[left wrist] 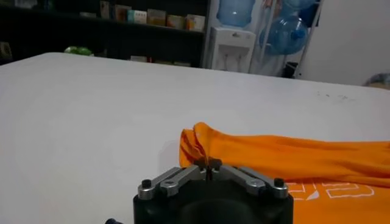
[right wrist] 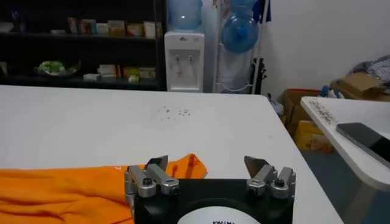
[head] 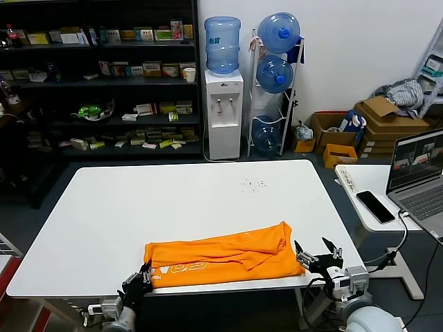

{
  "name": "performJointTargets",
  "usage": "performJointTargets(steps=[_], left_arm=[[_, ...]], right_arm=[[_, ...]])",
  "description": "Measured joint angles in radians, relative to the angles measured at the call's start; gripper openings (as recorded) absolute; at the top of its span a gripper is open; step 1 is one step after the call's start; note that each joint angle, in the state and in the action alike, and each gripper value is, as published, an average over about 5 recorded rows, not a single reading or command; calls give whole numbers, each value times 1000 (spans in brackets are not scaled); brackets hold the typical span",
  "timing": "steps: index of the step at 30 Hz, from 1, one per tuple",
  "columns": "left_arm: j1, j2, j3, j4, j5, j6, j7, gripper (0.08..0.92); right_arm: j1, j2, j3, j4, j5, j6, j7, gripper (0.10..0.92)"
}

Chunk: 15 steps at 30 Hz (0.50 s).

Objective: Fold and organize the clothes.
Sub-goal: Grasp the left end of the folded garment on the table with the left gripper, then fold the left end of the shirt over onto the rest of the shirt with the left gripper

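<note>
The orange T-shirt (head: 225, 259) lies folded into a long strip along the front edge of the white table (head: 194, 200), with white lettering showing at its front left. My left gripper (head: 140, 280) is at the shirt's front left corner. In the left wrist view its fingertips (left wrist: 208, 163) are shut together on the edge of the shirt (left wrist: 292, 161), and the creases run toward them. My right gripper (head: 317, 252) is open just off the shirt's right end. In the right wrist view (right wrist: 210, 167) the shirt's corner (right wrist: 183, 165) lies between the spread fingers, untouched.
A side table (head: 367, 183) at the right holds a phone (head: 375, 206) and a laptop (head: 419, 176). Behind the table are dark shelves (head: 104, 83), a water dispenser (head: 223, 104), a bottle rack (head: 275, 76) and cardboard boxes (head: 387, 121).
</note>
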Motion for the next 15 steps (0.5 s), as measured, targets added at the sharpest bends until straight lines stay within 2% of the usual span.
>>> performJointTargets(steps=[8,15], left_arm=[[-26,57,-53,1,9,18,1,105],[-18,217,-187,65,15,32,36,105]], right_arm=[[29,14,-17,-11,1,3,7,823],[64,31,-40,-26,-2,7,9,823]])
